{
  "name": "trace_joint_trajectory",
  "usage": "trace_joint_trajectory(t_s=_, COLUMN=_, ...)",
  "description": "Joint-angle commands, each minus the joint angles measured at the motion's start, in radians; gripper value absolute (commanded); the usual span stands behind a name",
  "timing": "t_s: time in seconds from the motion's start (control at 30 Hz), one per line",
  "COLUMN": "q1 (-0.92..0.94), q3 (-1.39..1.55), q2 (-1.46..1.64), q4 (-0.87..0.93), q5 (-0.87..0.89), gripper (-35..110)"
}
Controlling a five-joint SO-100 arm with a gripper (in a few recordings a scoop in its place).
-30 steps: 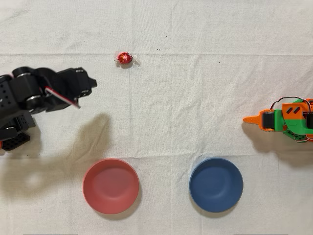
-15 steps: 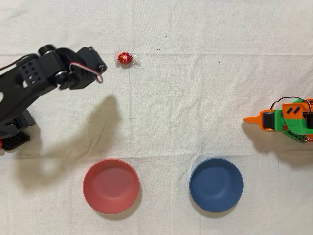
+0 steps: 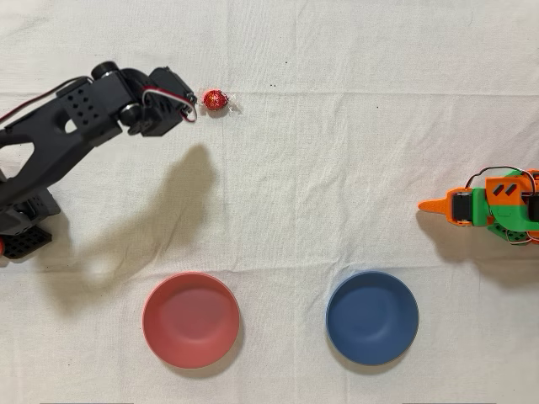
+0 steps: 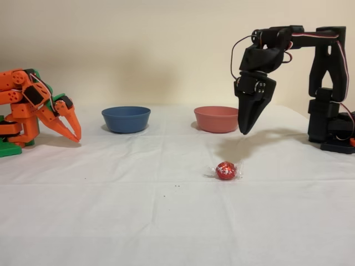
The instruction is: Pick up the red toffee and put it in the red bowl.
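the red toffee (image 4: 226, 170) lay on the white cloth of the tabletop (image 4: 166, 221), resting by itself and touched by nothing. in the fixed view the gripper (image 4: 246, 128) hung above it and a little to the right, its fingers (image 4: 250, 111) pointing down with the tips clear of the candy and open air between. in the overhead view the toffee (image 3: 215, 99) sat just to the right of the gripper (image 3: 190, 108), very near its tip. the fingers looked drawn together to a single point in the fixed view, probably closed, though the angle did not show the gap well; they gripped nothing.

the toffee was a small round ball in shiny red foil with pale specks, and clear crinkled wrapper ends stuck out on both sides.

in the overhead view the red bowl (image 3: 191, 319) sat well apart from the candy, toward the lower edge, and the blue bowl (image 3: 372, 317) stood to its right; both were upright and held nothing. in the fixed view the red bowl (image 4: 216, 118) stood behind the candy, partly behind the gripper, with the blue bowl (image 4: 126, 119) to its left. the black arm (image 3: 67, 135) reached in from the left of the overhead view, casting a shadow on the cloth. the idle orange arm (image 4: 33, 108) rested at the left of the fixed view.
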Motion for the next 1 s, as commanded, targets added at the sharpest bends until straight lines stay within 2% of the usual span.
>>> trace_joint_trajectory(t_s=0.0, q1=-0.021, q3=-0.101, q2=-0.008, q4=-0.003, q5=-0.003, gripper=1)
trace_joint_trajectory(t_s=0.1, q1=-0.028, q3=-0.13, q2=-0.034, q4=-0.012, q5=0.003, gripper=2)
trace_joint_trajectory(t_s=0.33, q1=-0.037, q3=-0.172, q2=-0.086, q4=-0.02, q5=-0.034, gripper=22)
trace_joint_trajectory(t_s=0.53, q1=-0.038, q3=-0.184, q2=-0.123, q4=-0.017, q5=-0.063, gripper=31)
trace_joint_trajectory(t_s=0.97, q1=-0.041, q3=-0.16, q2=-0.179, q4=-0.129, q5=-0.071, gripper=32)
